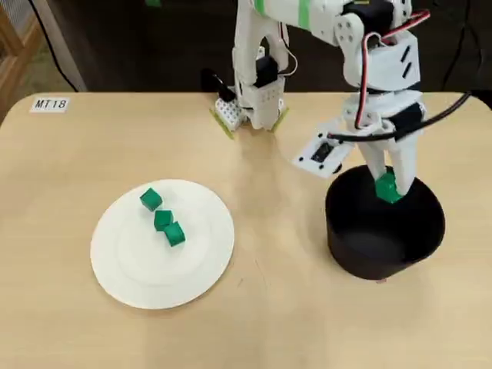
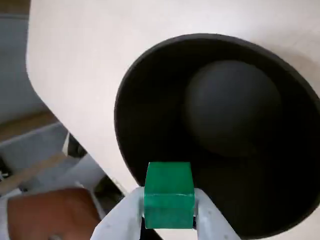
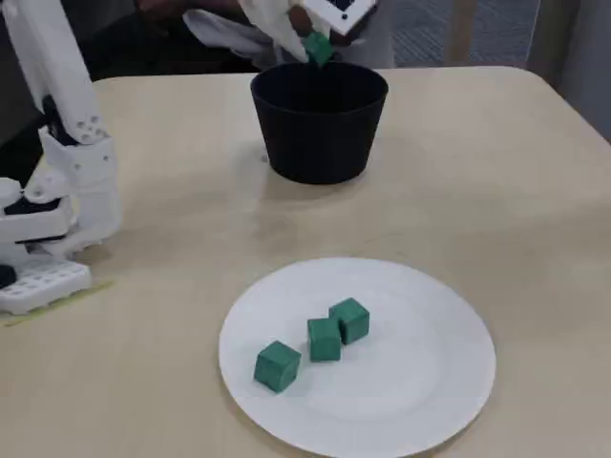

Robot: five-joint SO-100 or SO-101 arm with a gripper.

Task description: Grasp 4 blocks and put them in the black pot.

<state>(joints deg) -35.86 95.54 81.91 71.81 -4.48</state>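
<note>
My gripper (image 1: 389,188) (image 2: 169,210) (image 3: 316,48) is shut on one green block (image 1: 387,187) (image 2: 169,194) (image 3: 318,47), held just above the rim of the black pot (image 1: 384,223) (image 2: 150,100) (image 3: 319,129). The wrist view looks down into the pot, and its inside appears dark and bare. Three more green blocks (image 1: 163,218) (image 3: 325,339) lie close together on the white plate (image 1: 131,269) (image 3: 420,382), well away from the pot.
The arm's white base (image 1: 250,108) (image 3: 48,239) stands at the table's back edge in the overhead view. A label reading MT18 (image 1: 51,104) is stuck at the far left corner. The table edge lies to the left of the pot in the wrist view.
</note>
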